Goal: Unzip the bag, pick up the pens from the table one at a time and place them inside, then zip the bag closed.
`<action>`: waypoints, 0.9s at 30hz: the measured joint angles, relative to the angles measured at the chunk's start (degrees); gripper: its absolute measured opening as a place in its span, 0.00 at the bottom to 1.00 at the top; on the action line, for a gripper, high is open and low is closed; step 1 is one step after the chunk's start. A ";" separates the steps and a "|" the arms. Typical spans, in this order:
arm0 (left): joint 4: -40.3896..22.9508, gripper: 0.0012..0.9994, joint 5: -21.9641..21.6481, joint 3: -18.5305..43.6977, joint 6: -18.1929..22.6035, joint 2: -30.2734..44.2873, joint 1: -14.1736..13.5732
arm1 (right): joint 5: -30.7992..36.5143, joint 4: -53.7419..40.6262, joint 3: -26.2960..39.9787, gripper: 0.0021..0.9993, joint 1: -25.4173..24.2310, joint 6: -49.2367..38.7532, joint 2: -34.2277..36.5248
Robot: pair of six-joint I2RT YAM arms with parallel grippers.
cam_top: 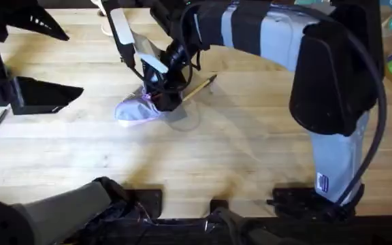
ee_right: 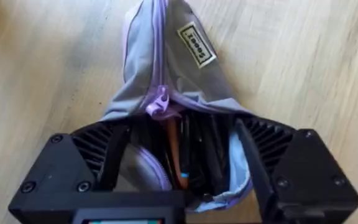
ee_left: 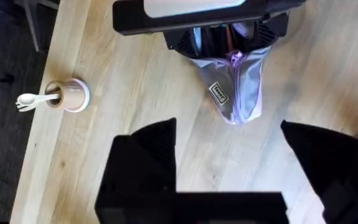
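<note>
We note the bag point(ee_right: 166, 68) half-unzipped with pens inside, right claw point(ee_right: 182, 165) spread in its mouth (left claw point(ee_left: 229, 168) open, empty); one pen point(cam_top: 199, 87) remains on the tabletop point(cam_top: 250, 150).

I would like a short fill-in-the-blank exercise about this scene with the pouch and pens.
1. The right hand has its fingers at the ___ end of the bag.
2. The left hand is open and holds ___.
3. One pen lies on the table beside the ___ hand.
4. The bag's zipper pull is coloured ___.

Missing words: open; nothing; right; purple
</note>
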 joint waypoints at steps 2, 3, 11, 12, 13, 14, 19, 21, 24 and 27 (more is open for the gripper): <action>0.00 0.99 -0.01 0.00 0.00 0.00 0.00 | -0.57 0.06 0.00 1.00 -0.32 -0.02 0.10; 0.00 0.99 -0.01 0.00 0.00 0.00 0.00 | -0.95 0.02 0.00 1.00 -0.49 -0.02 0.12; 0.00 0.99 -0.01 0.00 0.00 0.00 0.00 | -3.45 -1.21 -0.08 1.00 -3.26 1.56 -1.12; 0.00 0.99 -0.01 0.00 0.00 0.00 0.00 | -3.45 -1.58 -0.13 1.00 -3.78 1.87 -1.99; 0.00 0.99 -0.01 0.00 0.00 0.00 0.00 | -3.38 -1.99 -0.22 1.00 -4.40 2.21 -3.13; 0.00 0.99 -0.01 0.00 0.00 0.00 0.00 | -3.22 -2.35 -0.22 1.00 -4.97 2.36 -4.24; 0.00 0.99 -0.01 0.00 0.00 0.00 0.00 | -0.95 -5.04 -0.22 1.00 -8.47 3.25 -10.42; 0.00 0.99 -0.01 0.00 0.00 0.00 0.00 | 1.38 -6.18 -0.22 1.00 -9.41 3.30 -11.99; 0.00 0.99 -0.01 0.00 0.00 0.00 0.00 | 4.96 -6.91 -0.22 1.00 -9.68 2.87 -12.83; 0.00 0.99 -0.01 0.00 0.00 0.00 0.00 | 7.20 -9.55 -0.25 1.00 -9.60 -0.53 -12.81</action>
